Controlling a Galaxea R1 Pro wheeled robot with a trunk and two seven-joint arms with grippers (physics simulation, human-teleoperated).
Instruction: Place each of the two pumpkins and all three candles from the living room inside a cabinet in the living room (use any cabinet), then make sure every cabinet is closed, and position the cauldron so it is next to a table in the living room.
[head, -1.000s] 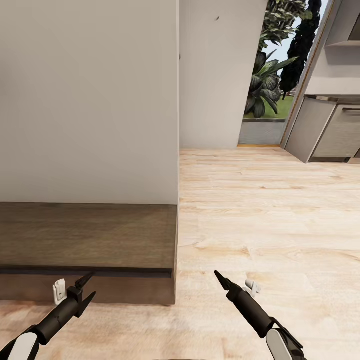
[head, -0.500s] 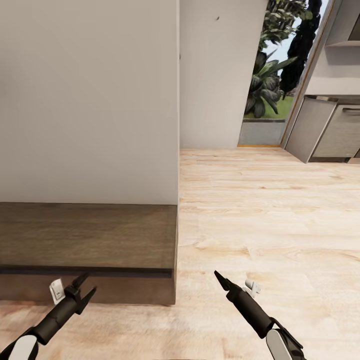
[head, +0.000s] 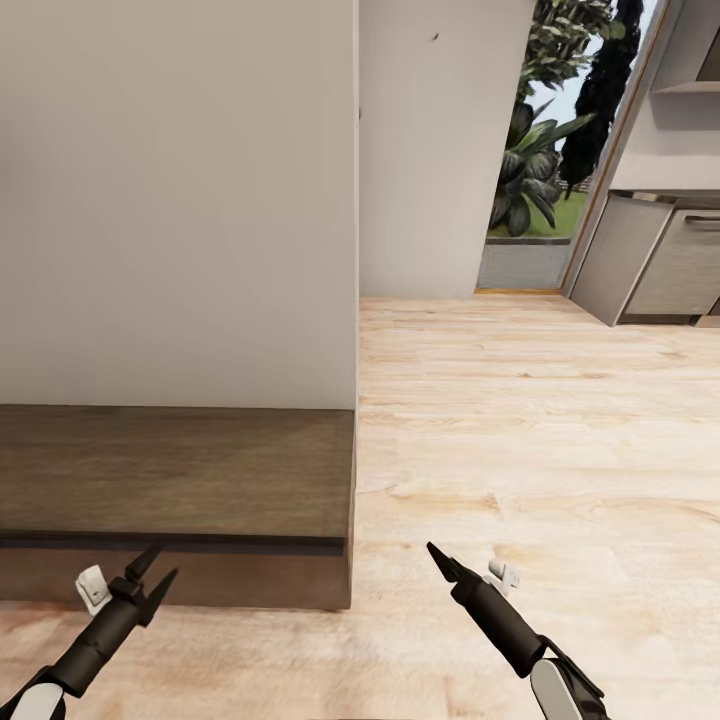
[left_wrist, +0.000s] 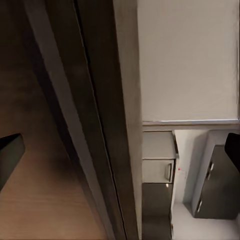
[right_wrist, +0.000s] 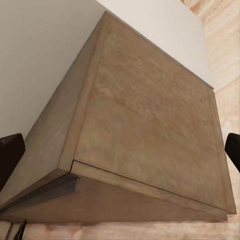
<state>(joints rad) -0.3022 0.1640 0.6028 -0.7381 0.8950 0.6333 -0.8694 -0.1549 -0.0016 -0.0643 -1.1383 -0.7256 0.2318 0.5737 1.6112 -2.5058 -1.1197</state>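
Note:
The long, low dark brown cabinet (head: 170, 480) stands against the white wall at the left, and its front looks shut. My left gripper (head: 148, 572) hangs open just in front of the cabinet's front edge, with nothing between its fingers. In the left wrist view the cabinet's edge (left_wrist: 95, 125) runs close past the spread fingertips (left_wrist: 10, 156). My right gripper (head: 440, 560) is open over the floor, off the cabinet's right end. The right wrist view looks at the cabinet's right end. The pumpkins, candles, cauldron and coffee table are out of view.
A white wall corner (head: 357, 200) rises behind the cabinet's right end. Light wood floor (head: 520, 430) stretches to the right toward a glass doorway with plants (head: 530, 170). Grey kitchen units (head: 660, 260) stand at the far right.
My left gripper has slid to the left along the cabinet's front and dropped slightly. The right arm and the camera have stayed still.

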